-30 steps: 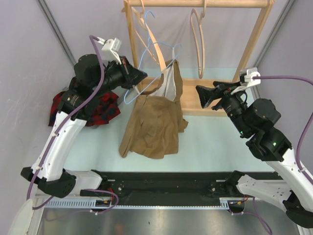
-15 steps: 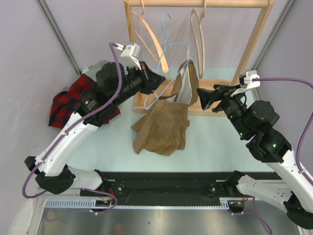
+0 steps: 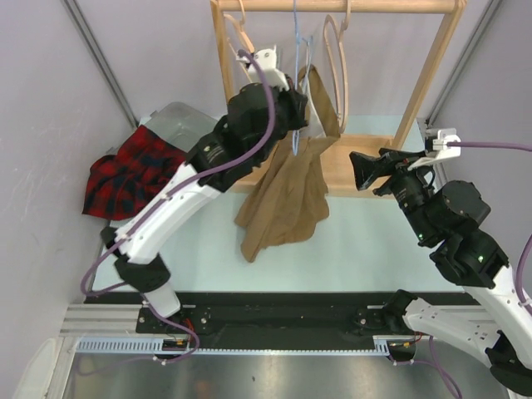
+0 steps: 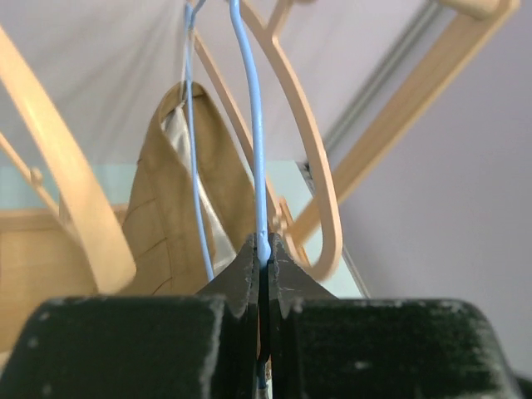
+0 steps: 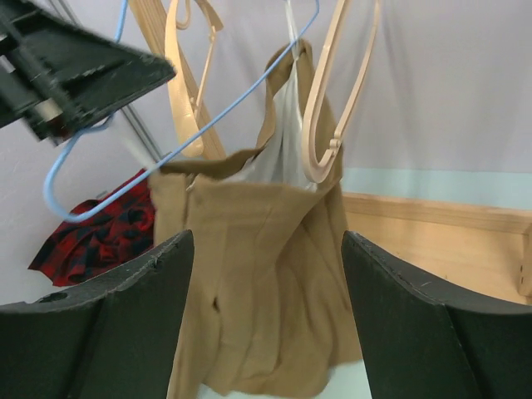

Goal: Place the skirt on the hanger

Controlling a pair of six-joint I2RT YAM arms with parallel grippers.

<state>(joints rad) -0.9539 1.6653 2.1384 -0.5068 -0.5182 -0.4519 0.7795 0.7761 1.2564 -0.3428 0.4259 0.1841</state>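
Two grippers: we see the left gripper (image 4: pixel 264 251) clamped on the hanger (image 4: pixel 253 125), skirt (image 3: pixel 287 195) draped from it, under the rack (image 3: pixel 374 6); the right gripper (image 3: pixel 362 170) gapes wide beside the rack.

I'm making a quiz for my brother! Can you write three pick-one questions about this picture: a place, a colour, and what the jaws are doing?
1. Where is the red plaid cloth? A. hanging up high B. lying low at the left C. in the right jaws
2. What colour is the wire hanger carrying the tan skirt? A. blue B. green C. black
3. The right arm has jaws that are: A. shut on the skirt B. open and empty C. shut on the hanger
1 B: it lies heaped beside the left arm. 2 A: the thin wire is blue. 3 B: the jaws stand apart, clear of the skirt.
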